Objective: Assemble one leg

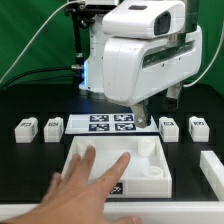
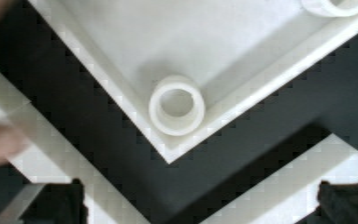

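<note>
Exterior view: a white robot arm hangs over a black table, its gripper (image 1: pixel 145 118) high above the square panel (image 1: pixel 160 180), which fills six o'clock. A person's hand (image 1: pixel 90 180) reaches over that panel. The nearest leg (image 1: pixel 170 127) lies flat at three o'clock, untouched. Other legs (image 1: pixel 25 128) stand on both sides of the marker board (image 1: pixel 112 123). Wrist view: jaws apart and empty, with a panel corner socket (image 2: pixel 176 105) beneath them. Descending from here would probably hit the panel or hand, not a leg.
</note>
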Controlling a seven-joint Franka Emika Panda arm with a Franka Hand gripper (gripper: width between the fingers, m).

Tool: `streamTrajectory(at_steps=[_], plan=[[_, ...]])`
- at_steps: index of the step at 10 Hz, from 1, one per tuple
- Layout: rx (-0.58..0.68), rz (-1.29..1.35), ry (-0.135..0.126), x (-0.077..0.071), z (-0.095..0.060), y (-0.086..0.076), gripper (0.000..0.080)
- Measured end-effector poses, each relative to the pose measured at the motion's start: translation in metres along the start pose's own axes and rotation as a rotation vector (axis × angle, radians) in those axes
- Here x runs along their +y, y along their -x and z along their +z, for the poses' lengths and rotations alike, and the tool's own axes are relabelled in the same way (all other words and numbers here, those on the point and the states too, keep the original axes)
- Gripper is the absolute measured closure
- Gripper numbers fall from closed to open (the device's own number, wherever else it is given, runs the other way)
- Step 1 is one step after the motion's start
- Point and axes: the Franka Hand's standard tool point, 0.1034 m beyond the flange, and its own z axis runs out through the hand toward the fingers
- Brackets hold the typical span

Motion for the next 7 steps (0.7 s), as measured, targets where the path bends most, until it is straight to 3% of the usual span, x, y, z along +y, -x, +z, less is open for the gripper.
streamTrajectory(at_steps=[7], plan=[[-0.001,-0.043,-0.001,-0.0009,0.0014,0.0016,0.015]])
